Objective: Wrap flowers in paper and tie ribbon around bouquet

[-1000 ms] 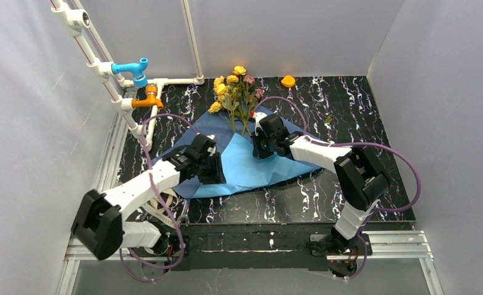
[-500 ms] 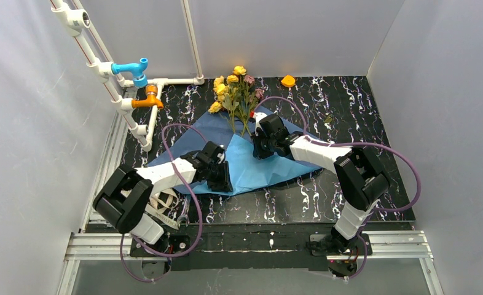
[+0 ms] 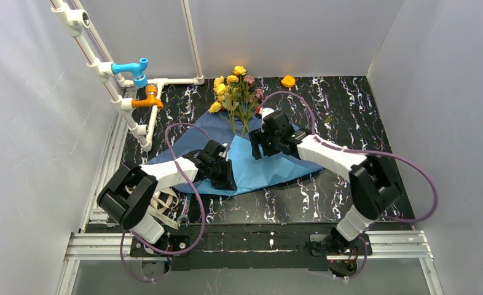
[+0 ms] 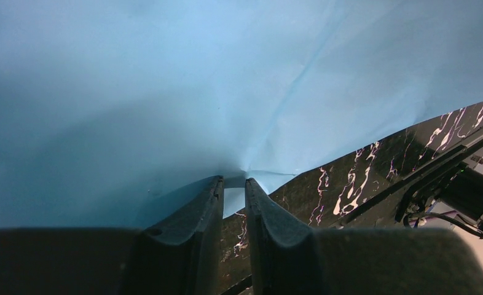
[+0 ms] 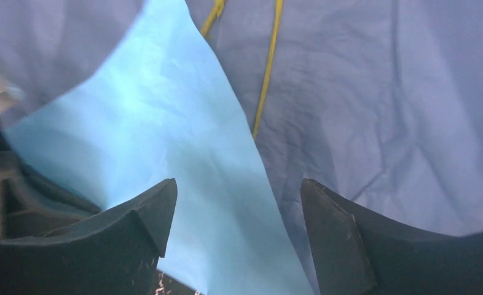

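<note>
Light blue paper sheet [image 3: 257,169] lies on the black marbled table [image 3: 349,117] beneath dried yellow roses [image 3: 233,92]. Wrapping seems underway: left gripper [image 4: 234,181] rests at its near edge, right gripper [image 5: 236,190] spread above; next, probably fold over stems.

The paper [image 3: 251,166] lies mid-tabletop [image 3: 349,117], the flowers [image 3: 233,86] on its far corner with heads past the edge, left claw [image 3: 227,178] at its near edge, right claw [image 3: 257,144] over it just right of the stems.
</note>
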You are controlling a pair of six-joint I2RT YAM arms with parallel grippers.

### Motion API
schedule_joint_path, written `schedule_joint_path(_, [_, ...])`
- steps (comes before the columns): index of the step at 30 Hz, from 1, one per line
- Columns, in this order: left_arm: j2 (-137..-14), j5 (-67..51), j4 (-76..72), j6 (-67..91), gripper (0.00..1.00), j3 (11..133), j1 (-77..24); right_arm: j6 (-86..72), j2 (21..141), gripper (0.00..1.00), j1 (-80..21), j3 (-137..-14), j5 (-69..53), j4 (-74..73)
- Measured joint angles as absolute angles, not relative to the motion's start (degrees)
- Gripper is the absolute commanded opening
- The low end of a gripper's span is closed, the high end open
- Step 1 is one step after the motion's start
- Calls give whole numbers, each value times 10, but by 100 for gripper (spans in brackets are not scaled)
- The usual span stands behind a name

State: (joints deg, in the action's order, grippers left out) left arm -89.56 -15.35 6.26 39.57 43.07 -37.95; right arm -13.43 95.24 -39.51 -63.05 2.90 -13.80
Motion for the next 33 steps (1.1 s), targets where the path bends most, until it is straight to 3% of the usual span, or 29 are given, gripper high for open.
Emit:
schedule_joint_path(4, [-891, -153, 56, 396, 19, 424, -380, -152, 874, 69, -395, -642, 55, -168])
schedule_joint_path(11, [-886, -151, 47, 397, 18, 416, -380, -236, 750, 31, -401, -571, 50, -178])
schedule_joint_path(19, [-883, -148, 45, 403, 18, 413, -380, -317, 812, 11, -426, -482, -32, -151])
schedule_joint_path(23, [-883, -145, 45, 410, 18, 412, -380, -328, 859, 10, -421, -482, 31, -182])
schedule_joint_path(29, [-880, -143, 43, 416, 17, 408, -380, -317, 856, 11, -331, -474, 190, -267])
schedule_joint_path(33, [-875, -143, 34, 416, 17, 401, -380, -312, 728, 27, -309, -463, 196, -313])
